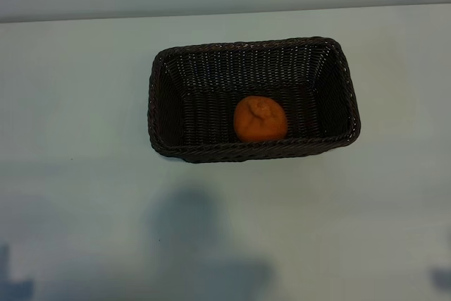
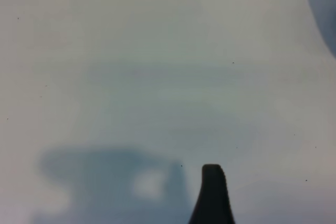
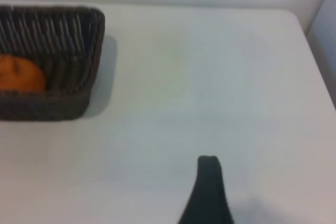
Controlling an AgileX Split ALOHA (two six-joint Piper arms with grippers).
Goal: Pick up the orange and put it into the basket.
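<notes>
The orange [image 1: 260,119] lies in the basket [image 1: 161,86], well apart from the right gripper [image 3: 208,192]

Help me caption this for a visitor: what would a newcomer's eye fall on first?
First, the small round bright-orange fruit, lying inside the rectangular dark-brown woven wicker basket against its near long wall. The basket stands alone in the middle of the pale table. No gripper is near it; only one dark fingertip shows in the right wrist view, well clear of the basket.
</notes>
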